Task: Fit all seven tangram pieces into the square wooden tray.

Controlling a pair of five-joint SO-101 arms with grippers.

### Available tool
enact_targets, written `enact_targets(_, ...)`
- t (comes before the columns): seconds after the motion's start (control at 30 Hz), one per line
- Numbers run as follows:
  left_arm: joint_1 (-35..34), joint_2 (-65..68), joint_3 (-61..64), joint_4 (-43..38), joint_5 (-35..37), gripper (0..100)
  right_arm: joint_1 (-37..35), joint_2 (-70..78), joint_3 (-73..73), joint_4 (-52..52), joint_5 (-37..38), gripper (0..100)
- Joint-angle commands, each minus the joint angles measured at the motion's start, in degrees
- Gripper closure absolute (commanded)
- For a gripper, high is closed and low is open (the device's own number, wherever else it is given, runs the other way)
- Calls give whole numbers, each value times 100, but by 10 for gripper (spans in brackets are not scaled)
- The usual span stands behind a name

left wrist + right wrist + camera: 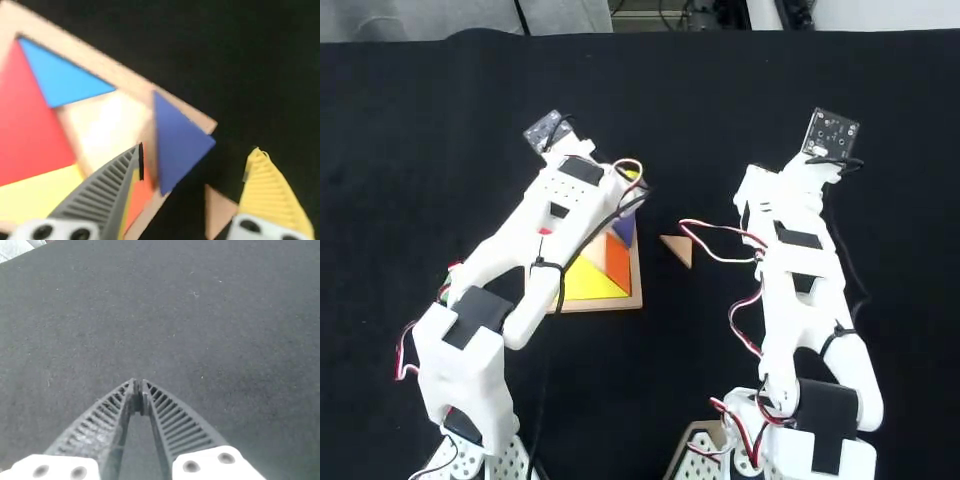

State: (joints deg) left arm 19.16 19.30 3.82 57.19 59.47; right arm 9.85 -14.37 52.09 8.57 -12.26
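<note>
yellow and grey, the left gripper (196, 150) gapes empty astride the dark blue triangle (177, 140), which seems propped on the rim of the wooden tray (125, 75); a nudge could flip it out. right gripper (138, 390) closed, empty, over cloth (200, 300).

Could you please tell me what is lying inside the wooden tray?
Red triangle, light blue triangle, yellow piece, orange piece, bare floor; a dark blue triangle overlaps the rim. The left pincer covers part.
</note>
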Motion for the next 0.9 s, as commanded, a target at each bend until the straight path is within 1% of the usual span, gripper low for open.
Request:
enact_targets(0.0, -549, -651, -585, 1125, -44, 672, -97, -259, -119, -114, -26, 984)
enact_targets(0.03, -734, -809, -646, 1389, -176, 672, -141, -259, -119, -114, 62, 984)
enact_targets(0.2, -1648, -1916, -664, 2391, -1442, 672, -721, -268, -13, -105, 738, 986)
enact_targets(0.3, -2360, -2690, -356, 2541, -1996, 672, -1160, -259, 13, -35, 1213, 986)
enact_targets(0.4, -3213, -3279, 303, 2391, -2549, 672, -1538, -259, -207, 624, 1389, 986)
enact_targets(0.43, -3459, -3385, 664, 2233, -2840, 672, -1662, -259, -347, 932, 1389, 986)
enact_targets(0.5, -3855, -3543, 1552, 1644, -3349, 672, -1899, -207, -655, 1538, 1371, 986)
enact_targets(0.57, -4145, -3622, 2475, 800, -3604, 672, -2101, -22, -1007, 1978, 1371, 987)
enact_targets(0.63, -4470, -3666, 3266, -167, -3604, 672, -2207, 233, -1323, 2224, 1371, 987)
enact_targets(0.7, -4796, -3745, 3793, -941, -3587, 672, -2330, 514, -1578, 2251, 1371, 987)
enact_targets(0.8, -5191, -3912, 4163, -1565, -3411, 672, -2514, 1042, -1991, 2251, 1371, 987)
enact_targets(0.87, -5297, -3938, 4409, -1934, -3288, 672, -2541, 1455, -2325, 2295, 1371, 988)
